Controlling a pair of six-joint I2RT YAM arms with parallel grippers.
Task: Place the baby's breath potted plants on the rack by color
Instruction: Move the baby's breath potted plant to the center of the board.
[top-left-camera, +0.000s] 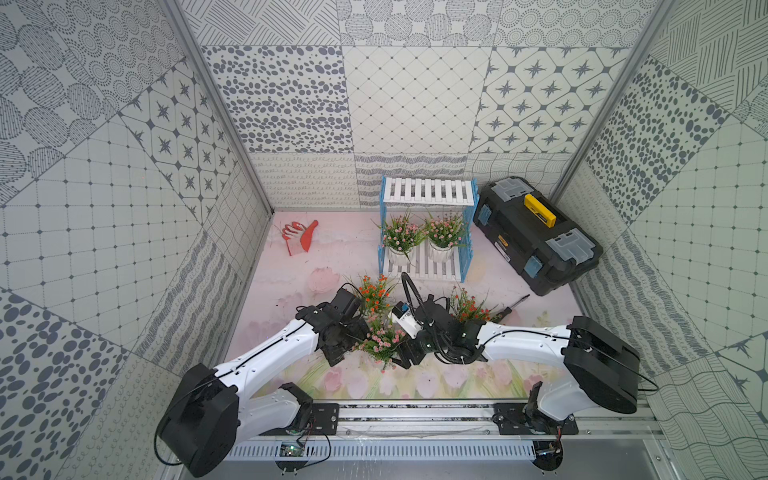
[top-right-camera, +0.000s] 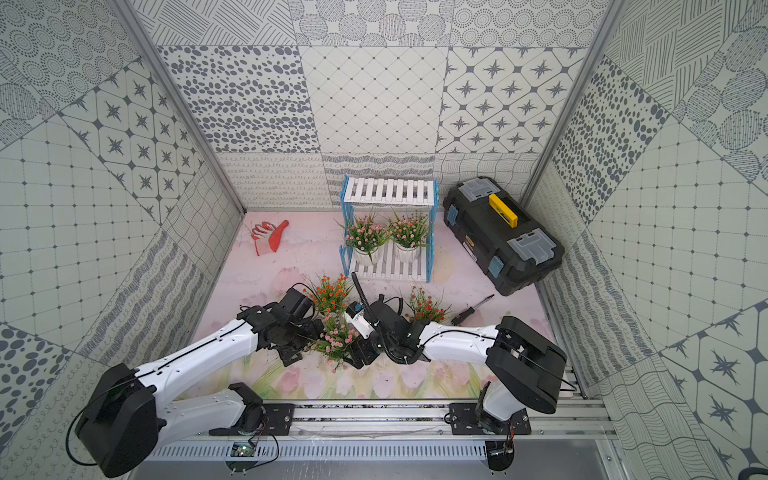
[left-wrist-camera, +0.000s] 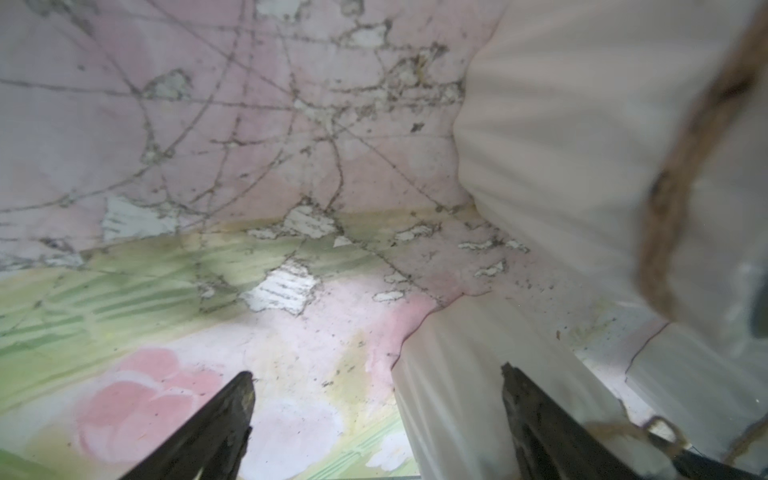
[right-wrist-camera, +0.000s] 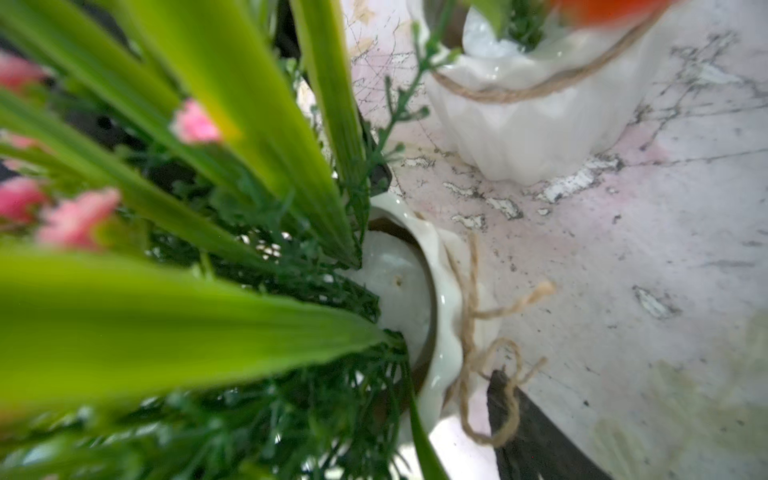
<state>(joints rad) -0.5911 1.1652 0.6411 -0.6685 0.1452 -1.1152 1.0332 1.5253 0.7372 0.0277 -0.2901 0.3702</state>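
Right gripper (top-left-camera: 402, 353) clamped on the rim of pink-flowered plant in a white ribbed pot (right-wrist-camera: 446, 316); grip shown only in right wrist view. Left gripper (left-wrist-camera: 377, 370) open, clear only in left wrist view. Both top views: that plant between the grippers, two other pink plants (top-left-camera: 401, 239) on white-slatted blue-framed rack (top-left-camera: 428, 191), lower shelf.

The space is enclosed by white walls (top-left-camera: 415, 104) papered in grey patchwork patterns of dots, stars and grids; a scratched pink tulip-printed floor mat (top-left-camera: 332, 249) is spread below.
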